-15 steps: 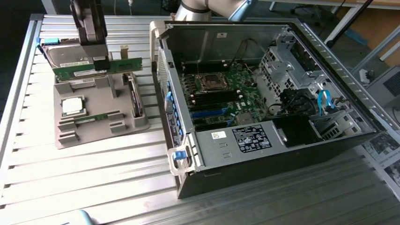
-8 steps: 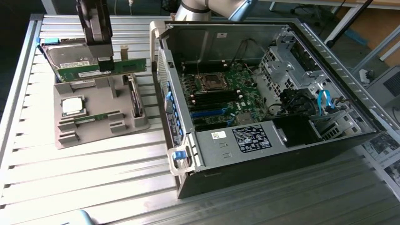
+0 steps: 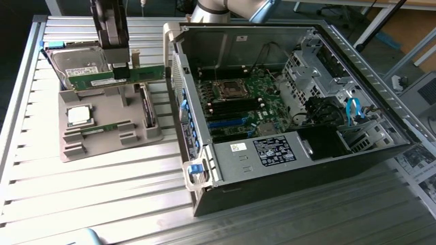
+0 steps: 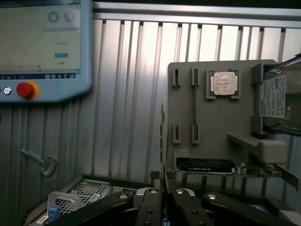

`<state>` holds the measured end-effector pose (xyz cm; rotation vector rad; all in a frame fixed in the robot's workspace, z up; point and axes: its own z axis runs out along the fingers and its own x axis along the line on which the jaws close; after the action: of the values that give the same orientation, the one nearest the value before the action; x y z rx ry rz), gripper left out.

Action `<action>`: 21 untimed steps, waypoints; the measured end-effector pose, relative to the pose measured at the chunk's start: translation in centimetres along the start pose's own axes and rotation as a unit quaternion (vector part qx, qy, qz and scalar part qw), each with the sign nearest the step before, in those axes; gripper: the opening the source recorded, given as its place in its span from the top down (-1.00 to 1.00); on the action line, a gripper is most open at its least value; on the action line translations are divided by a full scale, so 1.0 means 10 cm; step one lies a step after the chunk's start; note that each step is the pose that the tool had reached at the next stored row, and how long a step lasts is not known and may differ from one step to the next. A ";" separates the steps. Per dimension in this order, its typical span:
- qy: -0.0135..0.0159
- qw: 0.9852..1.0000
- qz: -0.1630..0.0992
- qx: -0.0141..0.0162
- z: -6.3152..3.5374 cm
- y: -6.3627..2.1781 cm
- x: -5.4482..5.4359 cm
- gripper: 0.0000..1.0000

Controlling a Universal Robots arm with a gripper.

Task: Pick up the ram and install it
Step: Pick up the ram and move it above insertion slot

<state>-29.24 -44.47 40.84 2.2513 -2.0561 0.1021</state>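
While aloft, ram [image 3: 90, 81] in gripper [image 3: 121, 73]

Green ram [image 3: 146, 75] w/ white label, black claw [image 3: 121, 71], grey holder [image 3: 102, 130] (CPU [image 3: 79, 115] silver), ribbed silver table [image 3: 68, 178].

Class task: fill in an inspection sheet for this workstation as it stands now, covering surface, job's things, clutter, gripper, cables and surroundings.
Surface: slatted metal table.
Job's things: the ram held in the air above the grey holder; second ram lying in the holder; open computer case beside it, motherboard exposed.
Clutter: CPU and hard drive on the holder.
Gripper: gripper shut on the ram.
Cables: blue cables inside the case.
Surroundings: teach pendant with red stop button.
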 end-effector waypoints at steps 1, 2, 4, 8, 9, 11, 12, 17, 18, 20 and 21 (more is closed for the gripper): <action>0.002 1.000 0.000 0.000 0.000 -0.007 0.00 0.74; 0.004 1.000 0.000 0.000 0.000 -0.017 0.00 0.74; 0.008 1.000 0.001 -0.001 0.000 -0.036 0.00 0.74; 0.015 1.000 0.001 -0.002 -0.001 -0.077 0.01 0.74; 0.018 1.000 0.002 -0.002 -0.001 -0.098 0.01 0.74; 0.023 1.000 0.002 -0.002 -0.001 -0.132 0.01 0.74; 0.024 1.000 0.002 -0.002 -0.001 -0.144 0.01 0.74; 0.033 0.999 0.003 -0.003 -0.002 -0.210 0.02 0.74; 0.034 0.999 0.003 -0.003 -0.003 -0.222 0.02 0.74; 0.037 0.999 0.004 -0.004 -0.003 -0.243 0.02 0.74; 0.039 0.999 0.004 -0.004 -0.003 -0.253 0.02 0.74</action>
<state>-26.70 -44.47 40.84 2.1987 -2.0229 0.1785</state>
